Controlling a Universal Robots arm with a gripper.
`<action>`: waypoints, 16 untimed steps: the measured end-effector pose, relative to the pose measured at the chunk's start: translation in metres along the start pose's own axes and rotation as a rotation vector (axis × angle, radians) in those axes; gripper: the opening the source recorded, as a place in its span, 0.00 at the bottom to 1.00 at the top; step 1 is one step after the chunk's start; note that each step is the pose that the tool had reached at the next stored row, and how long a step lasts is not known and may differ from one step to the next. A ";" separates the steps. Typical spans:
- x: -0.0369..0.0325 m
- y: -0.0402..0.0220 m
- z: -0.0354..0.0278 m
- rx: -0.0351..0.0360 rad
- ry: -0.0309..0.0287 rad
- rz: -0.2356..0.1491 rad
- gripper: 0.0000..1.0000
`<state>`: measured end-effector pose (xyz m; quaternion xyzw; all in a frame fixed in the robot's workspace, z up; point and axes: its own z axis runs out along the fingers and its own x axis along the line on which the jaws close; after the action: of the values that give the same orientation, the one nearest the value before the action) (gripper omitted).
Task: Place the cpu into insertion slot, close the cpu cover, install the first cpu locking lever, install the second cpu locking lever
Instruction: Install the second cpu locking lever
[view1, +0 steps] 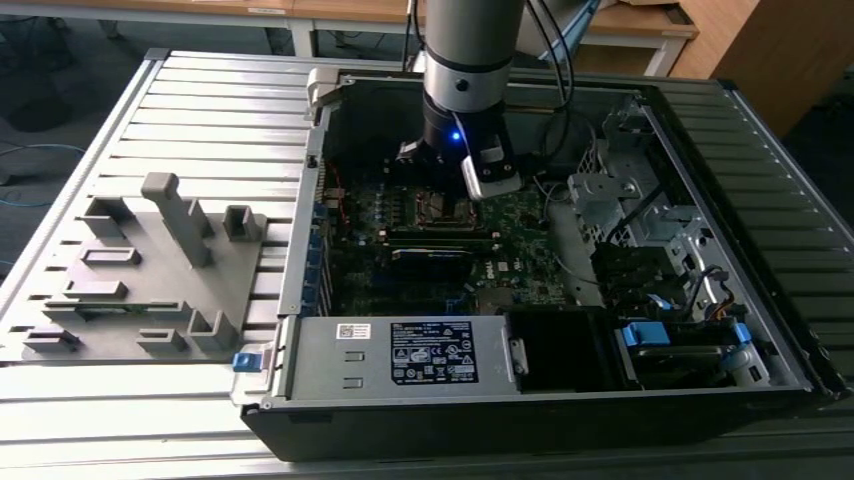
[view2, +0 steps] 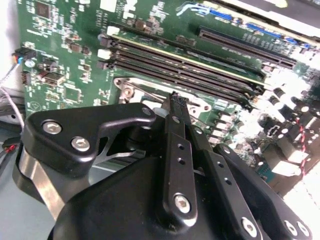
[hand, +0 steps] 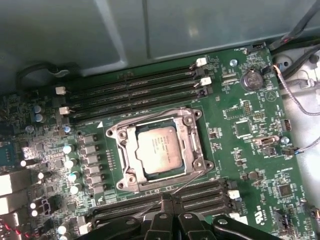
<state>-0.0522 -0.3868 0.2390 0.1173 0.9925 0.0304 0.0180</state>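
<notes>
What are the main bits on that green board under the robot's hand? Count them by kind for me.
cpu: 1
cpu cover: 1
round coin battery: 1
Total: 3

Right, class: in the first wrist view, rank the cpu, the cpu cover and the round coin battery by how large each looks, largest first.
1. The cpu cover, the silvery frame lying around the chip.
2. The cpu, sitting inside that frame.
3. The coin battery, clearly the smallest.

All three lie on the same board, so nearness hardly skews the order.
</notes>
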 end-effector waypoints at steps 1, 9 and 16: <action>0.0018 -0.0004 0.0002 0.0000 -0.0001 0.000 0.11; 0.0074 -0.0023 0.0068 -0.0001 -0.0001 0.000 0.11; 0.0105 -0.0031 0.0075 -0.0003 -0.0002 0.000 0.11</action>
<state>-0.0628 -0.3869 0.2311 0.1173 0.9925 0.0305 0.0180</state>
